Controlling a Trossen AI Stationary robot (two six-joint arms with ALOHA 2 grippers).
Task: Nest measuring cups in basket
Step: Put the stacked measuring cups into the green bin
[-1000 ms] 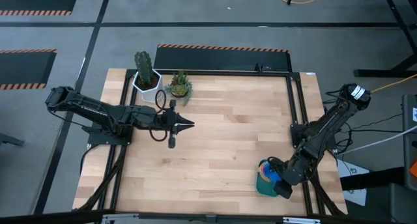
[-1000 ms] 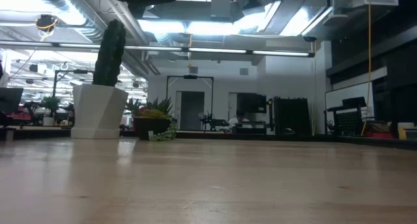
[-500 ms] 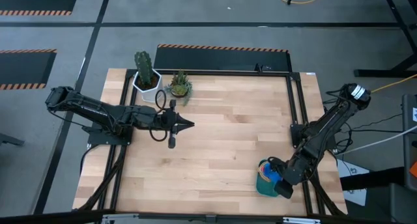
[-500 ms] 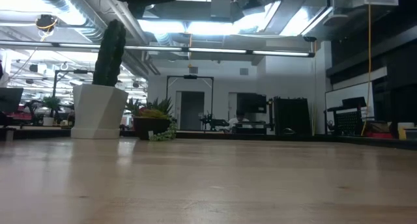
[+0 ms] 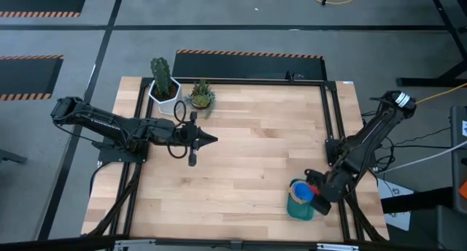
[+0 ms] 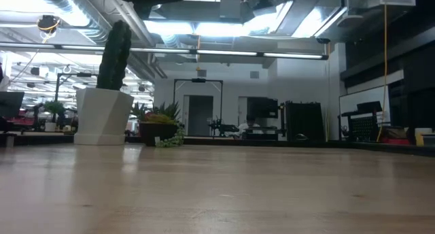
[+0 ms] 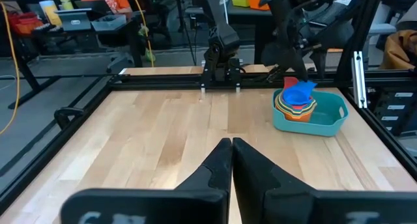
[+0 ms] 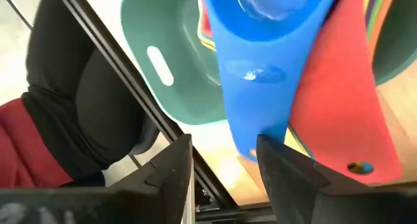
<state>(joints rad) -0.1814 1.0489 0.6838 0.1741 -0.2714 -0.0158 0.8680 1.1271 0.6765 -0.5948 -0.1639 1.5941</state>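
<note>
- Between our right gripper's (image 8: 218, 162) parted jaws: the dark blue measuring cup's (image 8: 264, 68) handle, over the teal basket (image 5: 298, 209).
- Our left gripper (image 7: 230, 160), clenched empty.

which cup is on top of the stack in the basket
The dark blue cup. It sits uppermost on the nested stack in the teal basket, with the red cup's handle and the rims of the orange and yellow cups showing beneath it. The right hand is beside it.

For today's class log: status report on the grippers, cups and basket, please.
Left gripper shut, idle mid-table. Right gripper open at blue cup's handle. Cups stacked in basket. Nothing in the way.
</note>
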